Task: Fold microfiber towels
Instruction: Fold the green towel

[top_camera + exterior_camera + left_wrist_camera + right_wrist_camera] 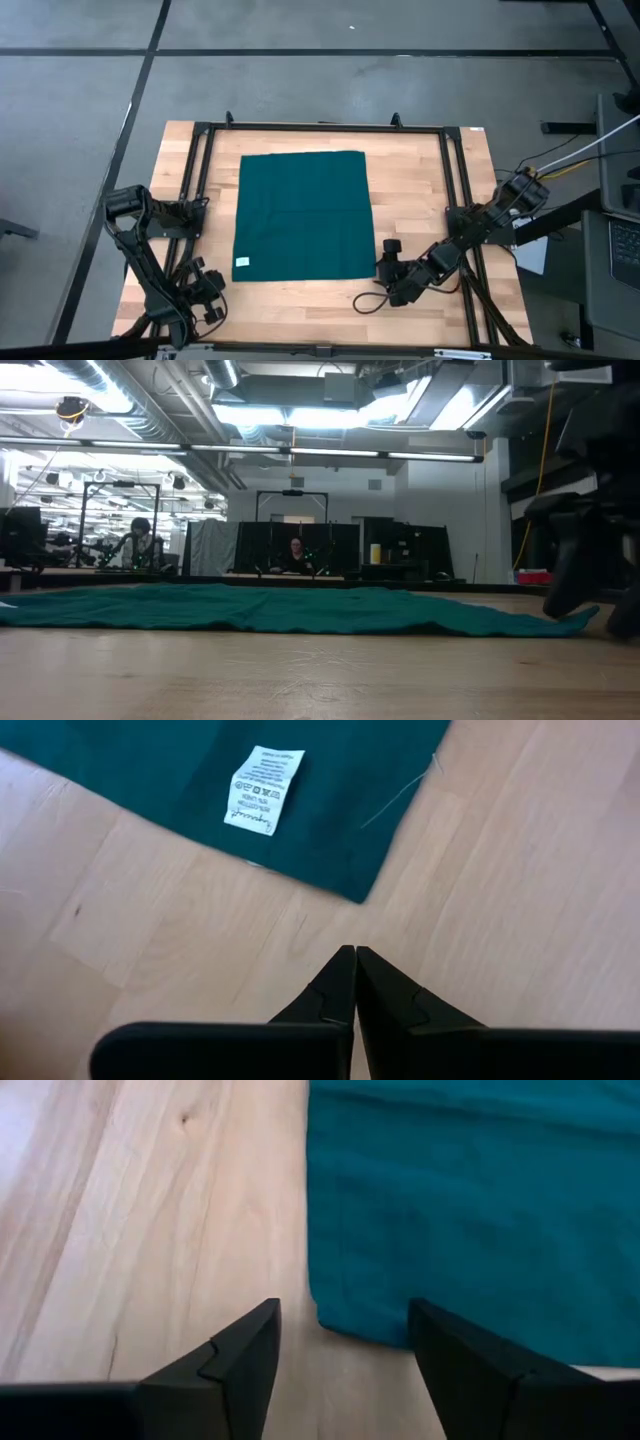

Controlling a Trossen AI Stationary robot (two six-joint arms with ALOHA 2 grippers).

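Observation:
The dark teal-green towel point(302, 215) lies spread flat on the wooden table, its white tag point(242, 262) near the near left corner; the tag also shows in the left wrist view point(264, 789). My left gripper point(354, 960) is shut and empty, just off that corner point(362, 895), near the table's near left edge point(212, 292). My right gripper point(345, 1325) is open and empty, low over the table by the towel's near right corner point(335, 1320), its fingers on either side of that corner's edge without touching it; it also shows in the high view point(385, 262).
A black metal frame point(320, 127) runs around the table top. Bare wood point(420, 190) lies right of the towel and along the near edge. In the low view, people sit at desks point(295, 555) in the room beyond the table.

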